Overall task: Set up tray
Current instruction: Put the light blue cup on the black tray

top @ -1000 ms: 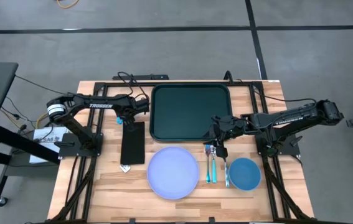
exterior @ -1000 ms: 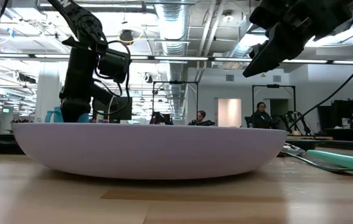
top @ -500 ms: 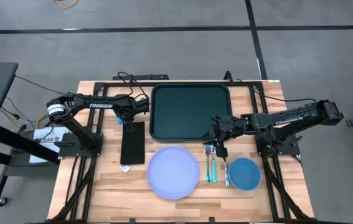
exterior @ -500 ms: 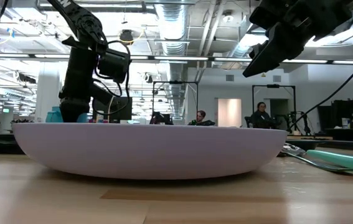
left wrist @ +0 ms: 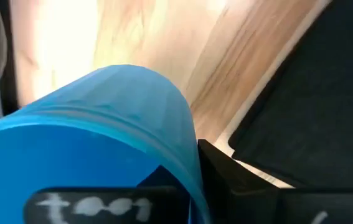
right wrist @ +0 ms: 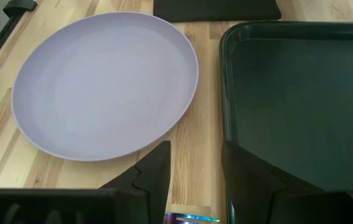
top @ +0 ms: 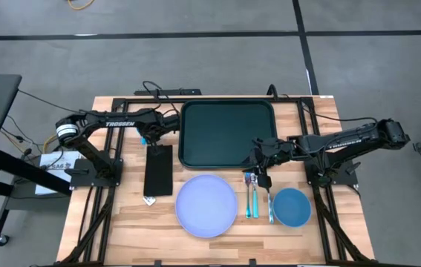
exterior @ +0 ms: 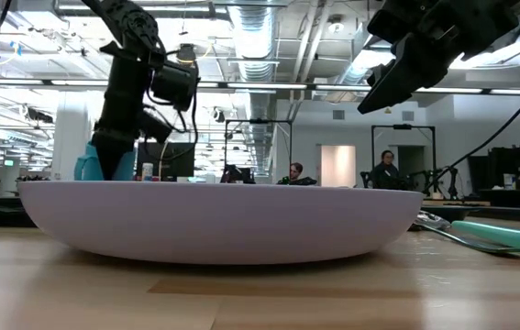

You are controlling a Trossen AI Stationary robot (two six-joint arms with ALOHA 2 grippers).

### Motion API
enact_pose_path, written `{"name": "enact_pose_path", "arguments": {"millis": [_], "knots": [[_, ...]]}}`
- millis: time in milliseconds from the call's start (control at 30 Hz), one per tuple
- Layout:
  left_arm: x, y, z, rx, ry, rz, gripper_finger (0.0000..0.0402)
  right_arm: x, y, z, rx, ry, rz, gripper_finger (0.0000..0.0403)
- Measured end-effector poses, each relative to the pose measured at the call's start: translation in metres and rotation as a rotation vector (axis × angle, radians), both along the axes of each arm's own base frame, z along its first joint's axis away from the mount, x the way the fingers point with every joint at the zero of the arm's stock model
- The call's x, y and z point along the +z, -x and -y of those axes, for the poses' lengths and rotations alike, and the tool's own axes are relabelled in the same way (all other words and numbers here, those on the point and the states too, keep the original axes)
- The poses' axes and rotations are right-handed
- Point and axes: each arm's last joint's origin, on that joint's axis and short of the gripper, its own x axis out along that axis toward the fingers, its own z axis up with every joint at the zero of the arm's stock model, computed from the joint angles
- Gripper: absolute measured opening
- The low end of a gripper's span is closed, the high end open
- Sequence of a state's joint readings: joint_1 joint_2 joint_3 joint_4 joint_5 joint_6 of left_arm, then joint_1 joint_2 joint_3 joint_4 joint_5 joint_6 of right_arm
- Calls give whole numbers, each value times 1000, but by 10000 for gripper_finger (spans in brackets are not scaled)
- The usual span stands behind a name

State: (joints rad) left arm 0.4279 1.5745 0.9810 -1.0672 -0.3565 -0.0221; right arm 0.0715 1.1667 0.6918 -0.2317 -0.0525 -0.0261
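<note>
The dark green tray lies at the table's far middle. Just to its left my left gripper is shut on a blue translucent cup, which shows in the low view behind the plate. A lavender plate lies in front of the tray. To the plate's right are teal-handled utensils and a blue bowl. My right gripper hangs open above the table, between the tray's near right corner and the utensils, and touches nothing. My left gripper has the blue cup by its wall, with one dark finger against the cup's outer side. The other finger is inside the cup. In the low view the fingers come down from above.
A narrow flat black rectangle lies between the cup and the plate. Black frame rails run along both table sides. Beyond the table are an open room and seated people.
My left gripper has shut on the blue cup. Its wrist has shifted slightly toward the table's far edge and tipped. The cup now shows a little higher beside the fingers in the low view.
</note>
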Motion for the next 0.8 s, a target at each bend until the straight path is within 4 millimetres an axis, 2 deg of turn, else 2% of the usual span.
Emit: {"name": "enact_pose_path", "arguments": {"millis": [167,567,800], "knots": [[13,-12,3,-215,15,-9,5,0,0,0,0,0,0,134],[40,-35,15,-1079,94,-193,5,0,0,0,0,0,1,134],[64,-52,5,-1260,20,-93,5,0,0,0,1,1,1,134]]}}
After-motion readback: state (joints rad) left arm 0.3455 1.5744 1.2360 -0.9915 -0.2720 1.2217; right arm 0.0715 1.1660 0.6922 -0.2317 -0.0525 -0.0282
